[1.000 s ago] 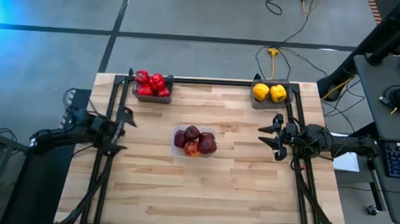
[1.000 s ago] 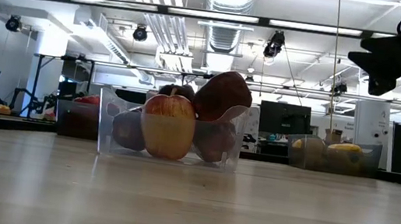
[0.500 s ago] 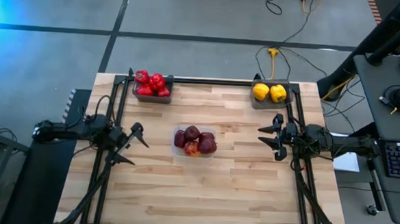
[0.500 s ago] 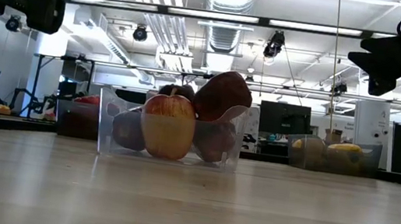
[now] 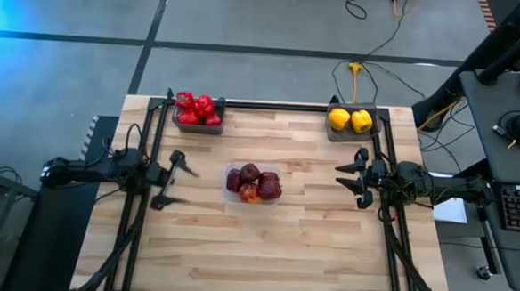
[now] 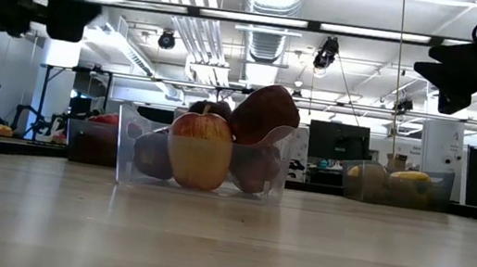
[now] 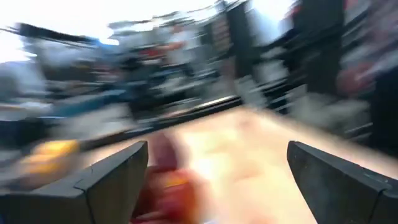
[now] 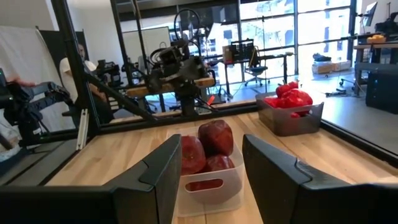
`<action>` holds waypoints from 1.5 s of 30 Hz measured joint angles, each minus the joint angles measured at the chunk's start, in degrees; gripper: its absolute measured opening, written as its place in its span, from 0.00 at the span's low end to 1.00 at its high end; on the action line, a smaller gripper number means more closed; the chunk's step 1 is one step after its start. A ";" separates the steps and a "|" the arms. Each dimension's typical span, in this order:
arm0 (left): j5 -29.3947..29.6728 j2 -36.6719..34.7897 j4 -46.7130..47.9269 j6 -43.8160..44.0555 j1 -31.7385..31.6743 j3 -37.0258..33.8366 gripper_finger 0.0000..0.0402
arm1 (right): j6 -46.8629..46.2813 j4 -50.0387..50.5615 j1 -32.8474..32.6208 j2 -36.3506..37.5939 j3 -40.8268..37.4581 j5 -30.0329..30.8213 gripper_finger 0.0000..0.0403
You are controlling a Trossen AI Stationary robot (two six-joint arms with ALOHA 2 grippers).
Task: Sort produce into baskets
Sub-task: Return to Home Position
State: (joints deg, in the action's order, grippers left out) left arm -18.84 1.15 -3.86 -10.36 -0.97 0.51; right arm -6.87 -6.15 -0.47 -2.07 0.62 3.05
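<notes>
Several dark red apples fill the clear square container at the table's middle. Red bell peppers lie in a dark grey tray at the far left. Two yellow peppers lie in a dark grey tray at the far right. My left gripper is open and empty, left of the container. My right gripper is open and empty, right of the container, above the table.
Black frame rails run along the table's left and right sides. Bare wood lies between the container and the near edge. In the right wrist view a person shows in the room beyond the table.
My left gripper has swung out from the left edge toward the clear container and has turned; its fingers are spread as wide as before. My right gripper has kept still. The produce has not moved.
</notes>
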 joint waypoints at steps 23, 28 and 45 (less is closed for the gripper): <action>30.28 2.02 0.16 -9.93 2.05 0.39 0.91 | 0.00 -0.02 0.00 0.00 0.00 0.00 0.40; 31.63 2.99 0.57 -5.63 2.01 0.44 0.91 | 0.01 -0.04 -0.01 0.02 0.00 -0.01 0.40; 26.82 10.65 3.18 2.61 1.90 0.63 0.91 | 0.00 -0.02 0.00 0.00 0.00 -0.02 0.40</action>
State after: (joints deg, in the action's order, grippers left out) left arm 7.99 11.80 -0.68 -7.75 0.93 1.15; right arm -6.87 -6.17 -0.47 -2.07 0.62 3.03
